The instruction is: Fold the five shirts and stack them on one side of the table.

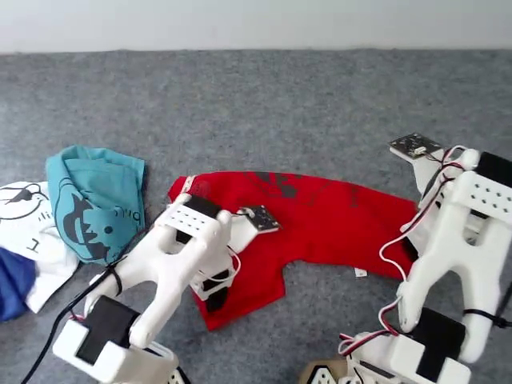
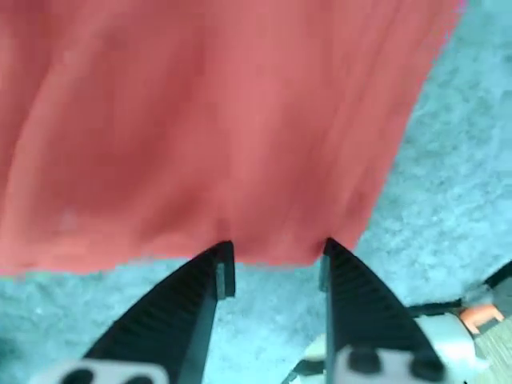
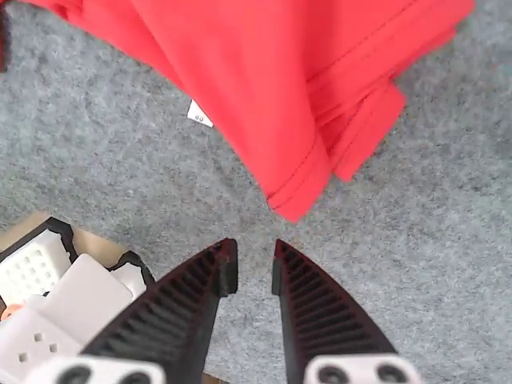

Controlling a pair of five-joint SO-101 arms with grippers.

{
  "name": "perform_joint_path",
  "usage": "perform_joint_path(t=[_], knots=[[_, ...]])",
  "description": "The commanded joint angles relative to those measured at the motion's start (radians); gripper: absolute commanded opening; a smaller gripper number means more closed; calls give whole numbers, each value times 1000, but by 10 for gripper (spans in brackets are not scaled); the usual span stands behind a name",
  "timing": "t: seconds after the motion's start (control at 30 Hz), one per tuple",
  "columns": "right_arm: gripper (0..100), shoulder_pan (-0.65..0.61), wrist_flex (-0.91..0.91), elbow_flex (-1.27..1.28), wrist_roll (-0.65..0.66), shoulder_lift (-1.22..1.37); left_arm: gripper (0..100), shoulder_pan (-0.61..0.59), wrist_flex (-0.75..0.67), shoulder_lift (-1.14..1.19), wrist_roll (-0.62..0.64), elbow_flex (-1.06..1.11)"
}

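Observation:
A red shirt (image 1: 320, 216) lies spread, partly bunched, across the middle of the grey table. My left arm (image 1: 180, 248) hangs over its near left part. My left gripper (image 2: 276, 268) is open, with its fingertips (image 2: 224, 268) at the red shirt's hem (image 2: 240, 160) and nothing between them. My right gripper (image 3: 254, 268) is just short of a folded corner of the red shirt (image 3: 292, 196). It is open by a narrow gap and holds nothing. A folded teal shirt (image 1: 96, 200), a white shirt (image 1: 32, 232) and a blue shirt (image 1: 12, 284) lie at the left edge.
The right arm (image 1: 456, 240) stands at the right edge, over the red shirt's right end. A small white tag (image 3: 198, 114) lies on the carpet-like tabletop (image 1: 320, 104) beside the shirt. Bare grey surface runs along the back. An arm base (image 3: 48, 296) sits close to my right gripper.

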Motion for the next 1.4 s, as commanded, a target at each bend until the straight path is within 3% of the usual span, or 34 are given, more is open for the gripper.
perform_joint_path(t=[0.0, 0.33, 0.77, 1.17, 1.37], knots=[[80, 12, 36, 5, 5, -45, 182, 17, -44, 18, -6, 7], [80, 12, 39, 5, 5, -47, 145, -5, -117, 104, -5, -2], [80, 7, 39, 5, -21, -45, 126, -14, 0, 104, -8, -145], [80, 7, 39, 5, -21, -45, 126, -15, -20, 104, -8, -150], [80, 7, 39, 5, -20, -45, 126, -15, 46, 103, -40, -151]])
